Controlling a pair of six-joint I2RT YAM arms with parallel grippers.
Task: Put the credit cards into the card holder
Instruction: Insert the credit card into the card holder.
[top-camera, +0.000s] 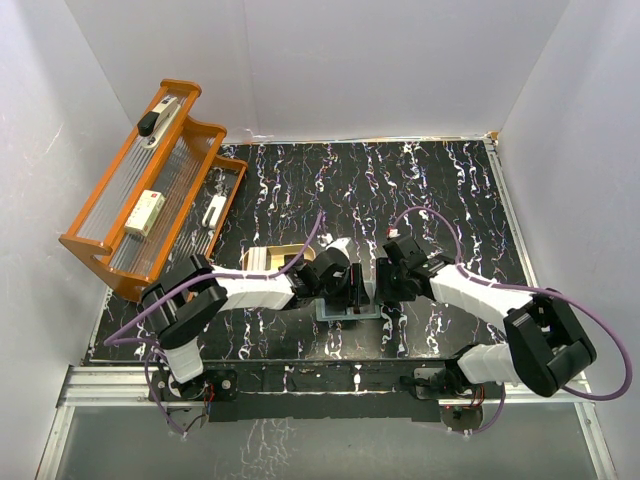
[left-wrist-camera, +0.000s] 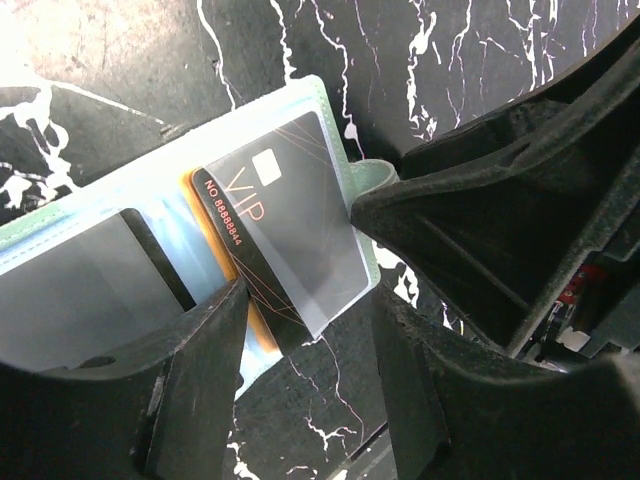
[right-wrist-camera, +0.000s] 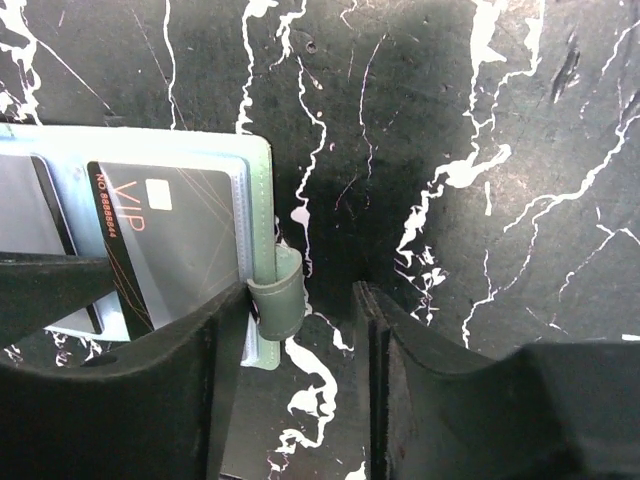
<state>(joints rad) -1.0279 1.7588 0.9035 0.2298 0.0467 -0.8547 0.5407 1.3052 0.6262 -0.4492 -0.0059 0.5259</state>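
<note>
Card (left-wrist-camera: 290, 205) partly inside card holder (left-wrist-camera: 140, 195)

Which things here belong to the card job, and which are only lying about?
Job:
card holder
black VIP card in its slot
orange card behind it

Lying about:
orange rack with small items on it
tan dish, contents unclear

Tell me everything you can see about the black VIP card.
The black VIP card is a thin, glossy plastic rectangle with orange lettering, a number along one edge, a pale chip square and fine orange lines. It lies flat, mostly under a clear pocket of the open card holder, its numbered edge uncovered, an orange card showing beside it.
</note>
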